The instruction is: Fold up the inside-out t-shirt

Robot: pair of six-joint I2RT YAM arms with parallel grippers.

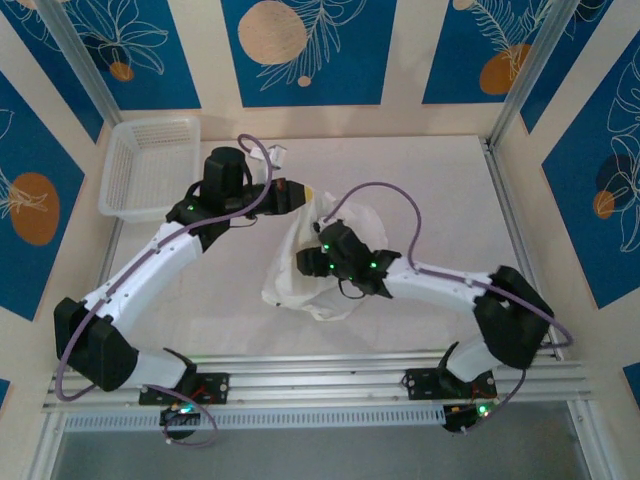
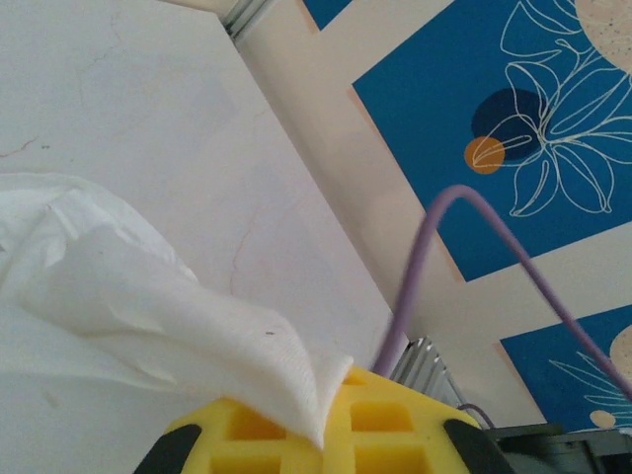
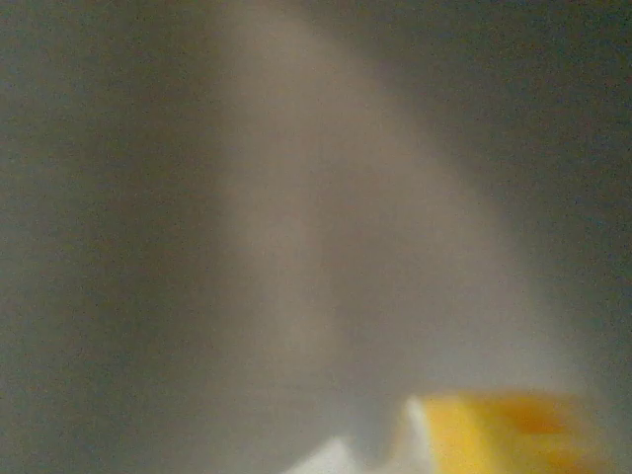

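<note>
The inside-out t-shirt (image 1: 300, 285) is a bunched white heap hanging mid-table, pulled up toward its top edge. My left gripper (image 1: 298, 195) is shut on that raised edge. In the left wrist view a fold of the thin cloth (image 2: 118, 286) runs down into the closed yellow pads (image 2: 395, 434). My right gripper (image 1: 308, 262) is pushed against the shirt's middle from the right. Its wrist view is blurred grey cloth (image 3: 296, 247) very close to the lens, with one yellow finger (image 3: 504, 434) at the bottom right. Its jaws are about half open and closing.
A white mesh basket (image 1: 150, 165) stands at the back left corner. An aluminium rail (image 1: 320, 385) runs along the near edge, and upright posts mark the back corners. A purple cable (image 2: 425, 276) loops over the right arm beside the shirt.
</note>
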